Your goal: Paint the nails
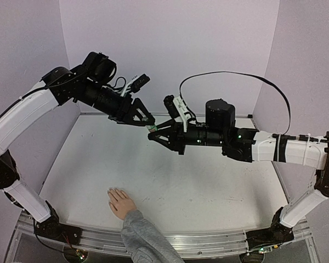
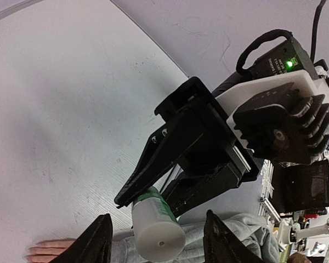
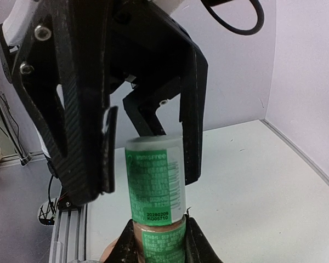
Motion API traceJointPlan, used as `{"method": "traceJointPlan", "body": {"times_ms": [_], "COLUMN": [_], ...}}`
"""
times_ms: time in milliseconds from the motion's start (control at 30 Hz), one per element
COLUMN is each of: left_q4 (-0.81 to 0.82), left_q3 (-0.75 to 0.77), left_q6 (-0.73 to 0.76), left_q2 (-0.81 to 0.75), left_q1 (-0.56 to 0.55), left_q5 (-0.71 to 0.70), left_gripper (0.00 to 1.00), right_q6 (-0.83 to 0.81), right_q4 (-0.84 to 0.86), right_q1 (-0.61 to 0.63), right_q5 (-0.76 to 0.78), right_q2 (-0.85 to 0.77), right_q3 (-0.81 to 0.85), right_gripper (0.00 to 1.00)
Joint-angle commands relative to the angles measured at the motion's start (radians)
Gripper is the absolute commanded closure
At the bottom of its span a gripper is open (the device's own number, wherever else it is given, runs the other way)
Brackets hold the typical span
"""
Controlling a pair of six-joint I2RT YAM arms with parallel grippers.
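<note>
A small bottle with a whitish cap and green label hangs in mid-air over the table. My right gripper is shut on its lower, flesh-tinted part. My left gripper faces it with one finger on each side of the cap. A gap shows on both sides, so it is open. In the top view the two grippers meet at the bottle. The flesh-coloured hand lies flat near the front edge, fingers pointing toward the back of the table. Its nails are too small to make out.
A grey knit sleeve runs from the hand over the table's front rail. Pale walls close the table at the back and on both sides. A black cable loops above the right arm.
</note>
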Motion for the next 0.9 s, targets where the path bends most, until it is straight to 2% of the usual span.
{"method": "traceJointPlan", "body": {"times_ms": [0,467,633,867], "left_q4": [0.008,0.002,-0.003,-0.029], "left_q3": [0.049,0.057,0.061,0.075], "left_q6": [0.017,0.021,0.024,0.011], "left_q2": [-0.012,-0.003,-0.01,-0.022], "left_q1": [0.001,-0.001,-0.001,0.003], "left_q5": [-0.028,-0.032,-0.038,-0.095], "left_gripper": [0.46,0.79,0.86,1.0], "right_q6": [-0.003,-0.004,-0.008,-0.01], "right_q4": [0.041,0.041,0.04,0.04], "right_q1": [-0.002,-0.002,-0.002,-0.002], "right_q5": [-0.023,-0.017,-0.011,0.016], "right_q2": [0.002,0.003,0.008,0.019], "right_q3": [0.055,0.057,0.052,0.046], "right_gripper": [1.0,1.0,1.0,1.0]}}
